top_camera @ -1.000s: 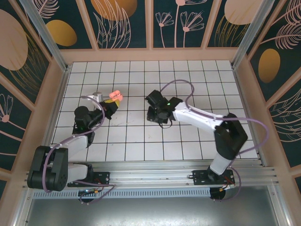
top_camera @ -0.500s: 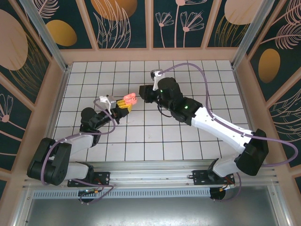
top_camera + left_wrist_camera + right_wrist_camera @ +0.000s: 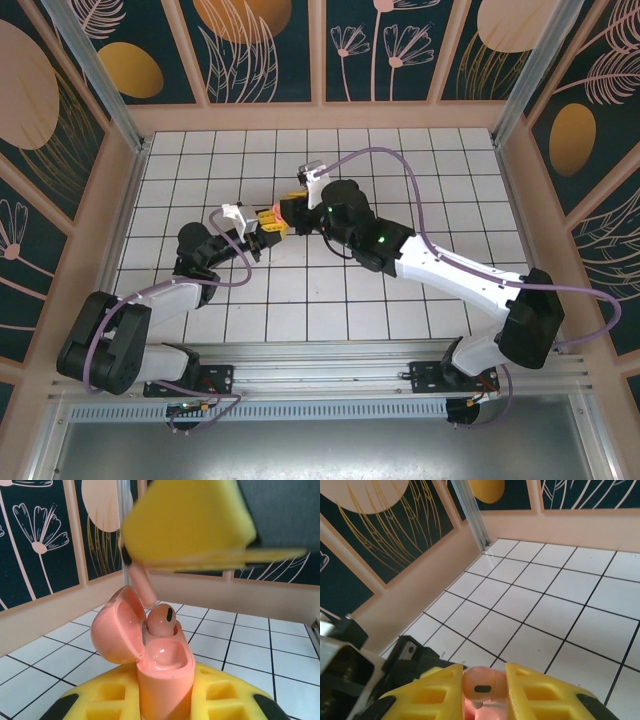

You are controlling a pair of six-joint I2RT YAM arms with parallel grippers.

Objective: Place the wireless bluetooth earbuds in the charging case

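Left claw [image 3: 165, 700] is clamped on the open case [image 3: 162, 660]. Its lid [image 3: 117, 630] is flipped out to the left, and one earbud [image 3: 161, 621] is already sitting inside. Right claw [image 3: 483, 674] is pinched tight on the other earbud [image 3: 480, 686], right above the case. It's all mid-table, a bit left of centre, up off the tiles [image 3: 400, 160].

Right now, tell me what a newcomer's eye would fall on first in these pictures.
The peach charging case stands out first: lid open, upright in the left gripper over the middle of the tiled table, with a seated earbud inside. Just above it, the right gripper pinches a second earbud between its yellow fingers.
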